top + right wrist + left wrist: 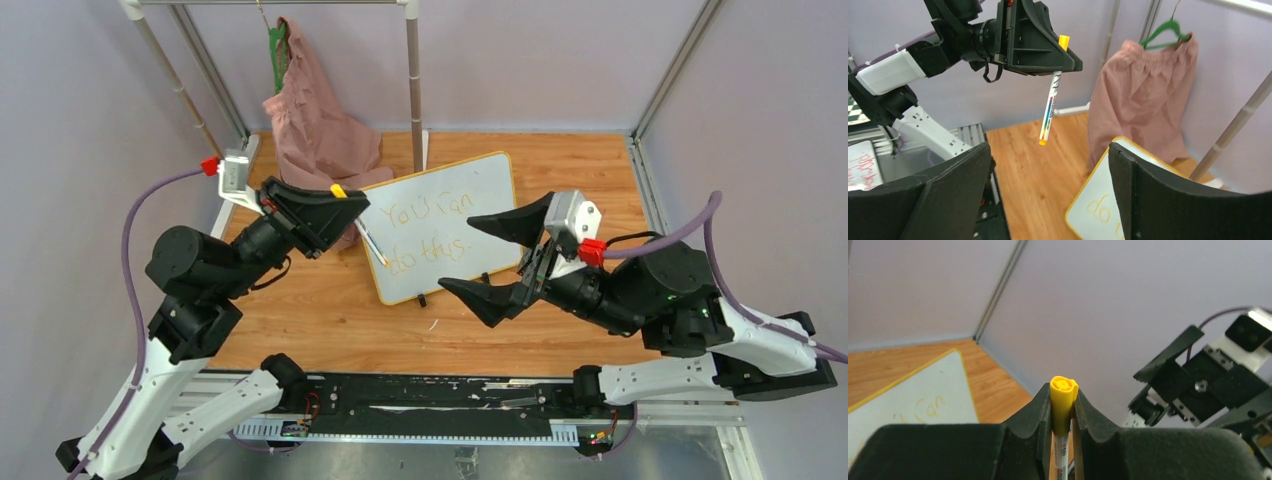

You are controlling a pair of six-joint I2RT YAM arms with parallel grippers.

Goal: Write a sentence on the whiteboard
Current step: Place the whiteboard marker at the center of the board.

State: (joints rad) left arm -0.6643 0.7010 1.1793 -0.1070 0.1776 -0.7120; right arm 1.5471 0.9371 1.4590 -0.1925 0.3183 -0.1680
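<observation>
The whiteboard [485,180] stands tilted on the wooden table, yellow-framed, with the sentence [430,213] in orange handwriting, "You can do this." My left gripper [345,205] is shut on a white marker [372,245] near its yellow end [1064,397]. The marker [1050,107] hangs tip down in the air, in front of the board's left edge [1083,200] and off its surface. My right gripper [458,255] is open wide in front of the board's lower right, nothing between its fingers [1143,195].
A pink garment [315,115] hangs on a green hanger from a white pipe rack [415,90] behind the board. Metal rails edge the table. Another small board with red writing [860,167] lies beyond the front table edge.
</observation>
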